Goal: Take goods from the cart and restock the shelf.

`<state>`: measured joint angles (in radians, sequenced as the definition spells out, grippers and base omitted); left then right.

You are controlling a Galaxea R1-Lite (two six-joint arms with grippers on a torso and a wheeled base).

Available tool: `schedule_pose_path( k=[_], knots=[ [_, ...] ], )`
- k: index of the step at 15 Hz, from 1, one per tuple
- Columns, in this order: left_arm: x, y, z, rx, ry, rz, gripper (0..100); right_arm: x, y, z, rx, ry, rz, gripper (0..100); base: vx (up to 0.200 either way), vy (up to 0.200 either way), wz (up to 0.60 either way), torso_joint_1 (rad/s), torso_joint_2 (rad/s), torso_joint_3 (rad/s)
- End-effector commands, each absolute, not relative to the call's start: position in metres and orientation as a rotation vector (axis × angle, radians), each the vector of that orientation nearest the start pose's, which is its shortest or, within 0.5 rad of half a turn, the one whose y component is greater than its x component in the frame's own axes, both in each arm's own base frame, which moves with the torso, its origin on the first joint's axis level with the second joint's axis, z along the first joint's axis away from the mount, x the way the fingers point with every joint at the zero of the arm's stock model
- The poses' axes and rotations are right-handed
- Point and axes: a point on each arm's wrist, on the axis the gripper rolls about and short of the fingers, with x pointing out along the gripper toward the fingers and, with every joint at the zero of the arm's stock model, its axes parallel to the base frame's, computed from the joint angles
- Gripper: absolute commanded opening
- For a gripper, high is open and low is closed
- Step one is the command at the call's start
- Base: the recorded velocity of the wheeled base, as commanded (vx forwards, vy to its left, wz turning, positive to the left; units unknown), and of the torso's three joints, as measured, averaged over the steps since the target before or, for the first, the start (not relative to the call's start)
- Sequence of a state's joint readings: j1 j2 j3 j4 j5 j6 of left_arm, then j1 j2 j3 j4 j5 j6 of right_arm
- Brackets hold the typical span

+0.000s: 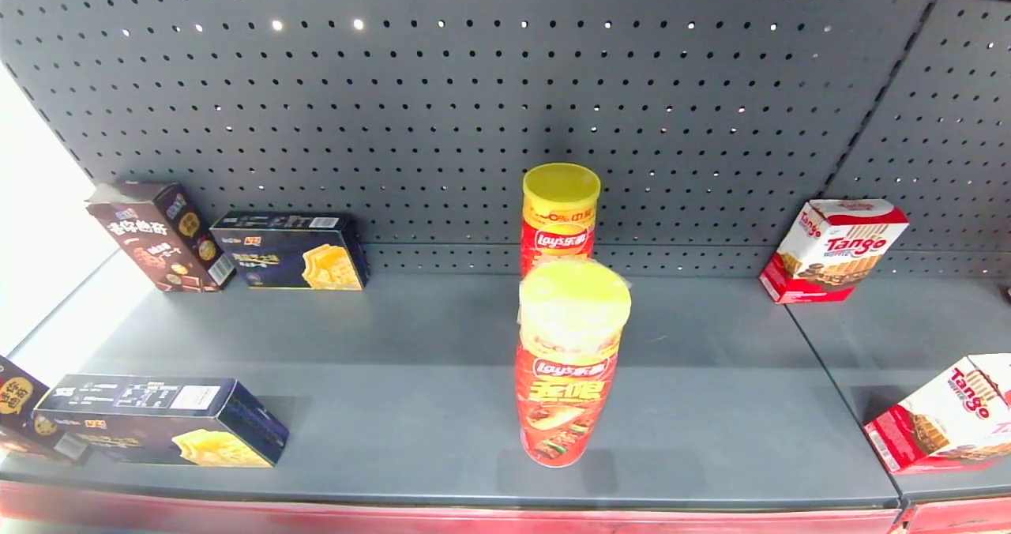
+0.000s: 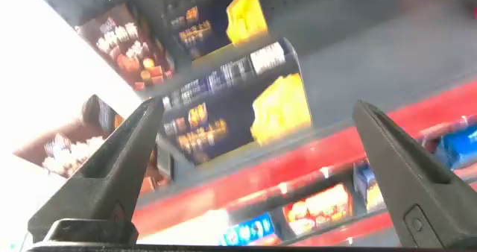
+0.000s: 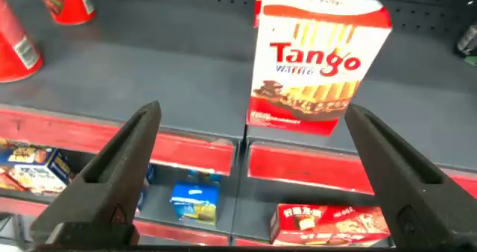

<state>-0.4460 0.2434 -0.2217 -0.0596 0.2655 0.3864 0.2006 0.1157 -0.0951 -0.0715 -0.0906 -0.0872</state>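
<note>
Two grippers — left gripper point(image 2: 257, 109), right gripper point(image 3: 253, 109) — spread, wafer box point(image 3: 320, 58) on shelf point(image 3: 149, 73)

Shelf point(image 1: 711, 408) — chip cans point(image 1: 565, 368), snack boxes point(image 1: 162, 419).

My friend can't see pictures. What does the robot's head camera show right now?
A red chip can with a yellow lid stands upright in the middle of a grey shelf, a second can behind it. Dark snack boxes sit on the left and red-and-white wafer boxes on the right, before a pegboard wall.
</note>
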Motion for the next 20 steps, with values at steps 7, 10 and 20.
schedule_pose_path(
  k=[7,10,20],
  knots=[
    [-0.023,0.014,0.086,0.378,-0.046,-0.027,100,-0.012,0.001,0.085,-0.087,0.098,-0.019,100,0.0,0.0,0.0,0.0,0.0,0.0],
    [-0.023,0.014,0.086,0.386,-0.041,-0.015,100,-0.017,0.002,0.083,-0.081,0.036,-0.009,100,0.0,0.0,0.0,0.0,0.0,0.0],
    [-0.02,0.016,0.087,0.412,0.04,0.17,100,-0.023,-0.001,0.075,0.003,0.003,-0.078,100,0.0,0.0,0.0,0.0,0.0,0.0]
  ],
)
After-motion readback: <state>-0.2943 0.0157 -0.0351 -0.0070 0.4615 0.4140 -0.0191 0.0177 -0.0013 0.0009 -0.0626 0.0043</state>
